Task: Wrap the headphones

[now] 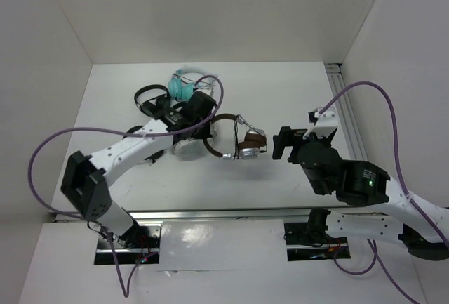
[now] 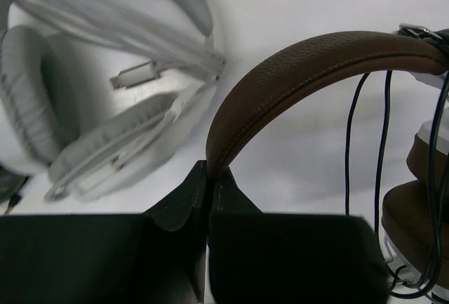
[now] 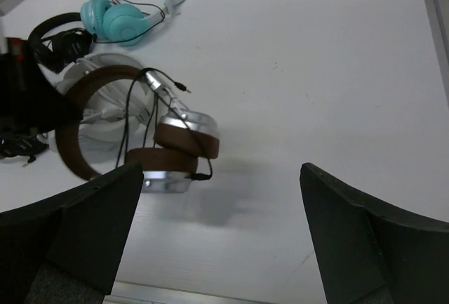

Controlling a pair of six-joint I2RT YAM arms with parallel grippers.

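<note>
Left wrist view: left gripper (image 2: 208, 177) jaws clamped on the brown headband (image 2: 309, 65) of the headphones (image 1: 242, 142), middle of the bench (image 1: 295, 93), clear of every edge. Right gripper (image 1: 279, 143) jaws wide apart, empty. Danger: that pinch looks thin (barely the band's rim), so the pair could swing loose, spilling the cable (image 2: 382, 142).

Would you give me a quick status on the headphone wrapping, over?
Left gripper shut on the brown headband. Right gripper open, clear of the headphones. Cable looped over the cups, plug loose. White pair close behind.
</note>
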